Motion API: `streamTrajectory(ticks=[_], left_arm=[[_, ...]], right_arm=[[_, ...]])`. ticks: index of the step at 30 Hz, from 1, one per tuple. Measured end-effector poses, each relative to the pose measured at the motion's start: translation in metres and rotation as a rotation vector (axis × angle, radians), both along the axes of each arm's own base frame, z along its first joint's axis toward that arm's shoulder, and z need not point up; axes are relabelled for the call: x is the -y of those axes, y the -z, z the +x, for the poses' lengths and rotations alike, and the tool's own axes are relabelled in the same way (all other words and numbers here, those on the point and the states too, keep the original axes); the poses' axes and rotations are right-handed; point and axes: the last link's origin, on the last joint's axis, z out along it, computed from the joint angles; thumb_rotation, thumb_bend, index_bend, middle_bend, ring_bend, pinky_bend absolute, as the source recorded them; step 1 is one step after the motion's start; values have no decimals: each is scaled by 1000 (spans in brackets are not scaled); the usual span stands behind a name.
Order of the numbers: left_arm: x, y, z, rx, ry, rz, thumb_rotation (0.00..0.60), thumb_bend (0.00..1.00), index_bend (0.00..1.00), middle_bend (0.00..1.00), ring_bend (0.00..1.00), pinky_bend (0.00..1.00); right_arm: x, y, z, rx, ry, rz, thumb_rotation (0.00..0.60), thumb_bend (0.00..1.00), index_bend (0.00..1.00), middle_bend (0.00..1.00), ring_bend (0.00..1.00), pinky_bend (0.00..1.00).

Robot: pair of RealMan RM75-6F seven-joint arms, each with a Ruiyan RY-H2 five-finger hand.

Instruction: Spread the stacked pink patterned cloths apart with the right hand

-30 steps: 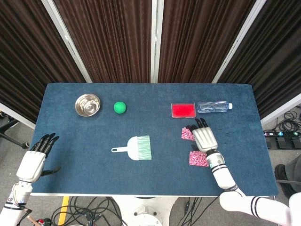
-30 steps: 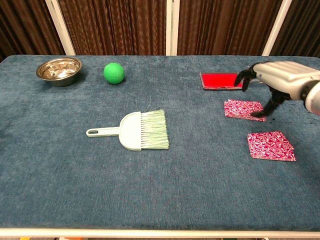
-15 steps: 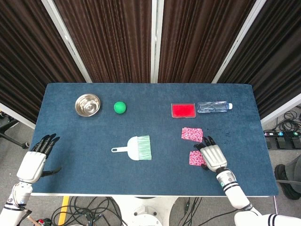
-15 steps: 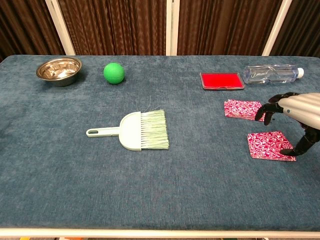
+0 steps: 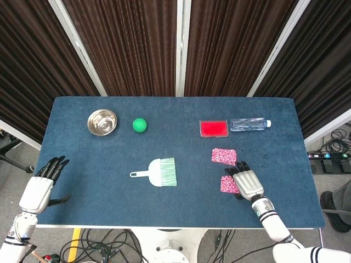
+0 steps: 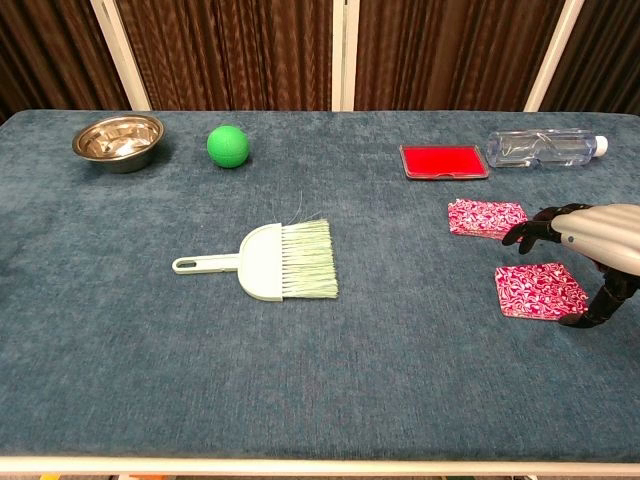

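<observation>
The right robot hand (image 5: 248, 181) is open, fingers spread and pointing away from the robot, holding nothing. It sits over the right edge of the nearer pink patterned cloth (image 6: 540, 291); contact cannot be confirmed. The farther pink patterned cloth (image 6: 486, 218) lies flat, apart from the nearer one, its long axis running left to right, on the right half of the blue carpeted surface (image 6: 400, 380). The left robot hand (image 5: 40, 189) hangs open, just inside the surface's left edge.
</observation>
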Motion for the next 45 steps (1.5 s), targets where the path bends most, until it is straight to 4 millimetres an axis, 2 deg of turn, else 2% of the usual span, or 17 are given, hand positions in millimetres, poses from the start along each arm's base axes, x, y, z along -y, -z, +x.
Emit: streamTrajectory(ticks=[11, 17, 25, 45], left_arm=[[0, 0, -1, 2, 0, -2, 600, 0, 80, 44, 29, 227], [-1, 1, 0, 0, -2, -2, 600, 0, 80, 45, 29, 227], [-1, 1, 0, 2, -3, -2, 600, 0, 81, 44, 29, 227], [-2, 1, 0, 2, -8, -6, 600, 0, 81, 45, 29, 227]], right_arm=[[-3, 3, 1, 4, -4, -13, 600, 100, 149, 258, 0, 0], [-1, 5, 1, -1, -6, -21, 600, 102, 189, 267, 0, 0], [-2, 8, 2, 6, -14, -37, 600, 122, 267, 329, 19, 0], [-3, 8, 4, 17, -24, -66, 600, 159, 370, 424, 74, 0]])
